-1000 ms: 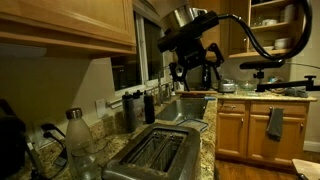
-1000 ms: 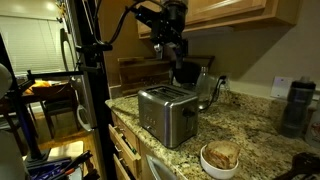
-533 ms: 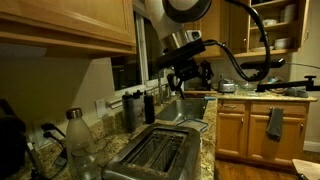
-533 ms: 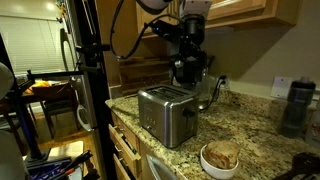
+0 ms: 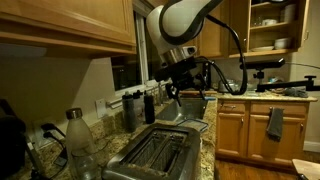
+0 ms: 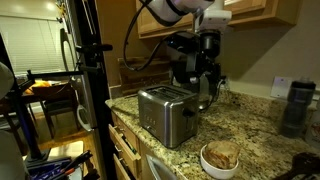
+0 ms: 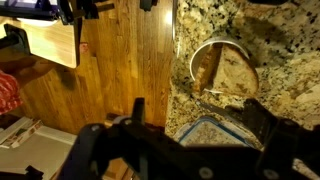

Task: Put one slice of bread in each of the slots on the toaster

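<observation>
The shiny silver toaster [image 6: 167, 113] stands at the granite counter's edge, and its two long slots [image 5: 152, 152] show empty. Slices of bread [image 6: 221, 154] lie in a white bowl [image 6: 205, 163] on the counter beside it. In the wrist view the same slices of bread [image 7: 228, 72] fill the bowl [image 7: 197, 58] ahead of the dark fingers [image 7: 262, 118]. My gripper [image 6: 201, 72] hangs high above the counter behind the toaster, open and empty. It also shows in an exterior view as the gripper [image 5: 186, 82] above the far counter, and from the wrist as the gripper [image 7: 200, 118].
A clear bottle with a dark cap [image 5: 78, 140] and dark bottles [image 5: 135, 108] stand along the wall. A dark tumbler [image 6: 296, 105] is at the far counter end. Wooden cabinets [image 5: 70, 25] hang overhead. A blue-rimmed container [image 7: 205, 138] lies under the gripper; wooden floor [image 7: 120, 60] is beside the counter.
The arm has swung sideways and lowered over the counter, carrying the open gripper past the toaster. Toaster, bowl and bread have not moved.
</observation>
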You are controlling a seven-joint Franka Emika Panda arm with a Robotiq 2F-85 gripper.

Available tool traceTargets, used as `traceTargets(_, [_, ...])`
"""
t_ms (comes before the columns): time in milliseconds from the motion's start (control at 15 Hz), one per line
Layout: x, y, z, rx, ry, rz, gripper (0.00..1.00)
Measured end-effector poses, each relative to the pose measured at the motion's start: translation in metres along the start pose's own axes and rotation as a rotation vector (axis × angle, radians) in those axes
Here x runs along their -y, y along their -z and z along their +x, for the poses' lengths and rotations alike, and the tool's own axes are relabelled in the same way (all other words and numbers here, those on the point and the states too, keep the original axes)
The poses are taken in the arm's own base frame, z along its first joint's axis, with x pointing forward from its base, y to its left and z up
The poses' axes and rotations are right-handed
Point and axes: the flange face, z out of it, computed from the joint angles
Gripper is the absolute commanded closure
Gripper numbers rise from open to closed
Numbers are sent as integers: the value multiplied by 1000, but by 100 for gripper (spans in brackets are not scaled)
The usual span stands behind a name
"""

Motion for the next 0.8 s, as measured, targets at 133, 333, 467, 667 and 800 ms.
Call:
traceTargets(133, [4, -8, 6, 4, -8, 2, 0])
traceTargets(333, [11, -22, 13, 11, -17, 6, 0])
traceTargets(467, [16, -33, 15, 17, -17, 7, 0])
traceTargets(667, [27, -47, 13, 33, -9, 19, 0])
traceTargets(800, [34, -55, 10, 50, -3, 28, 0])
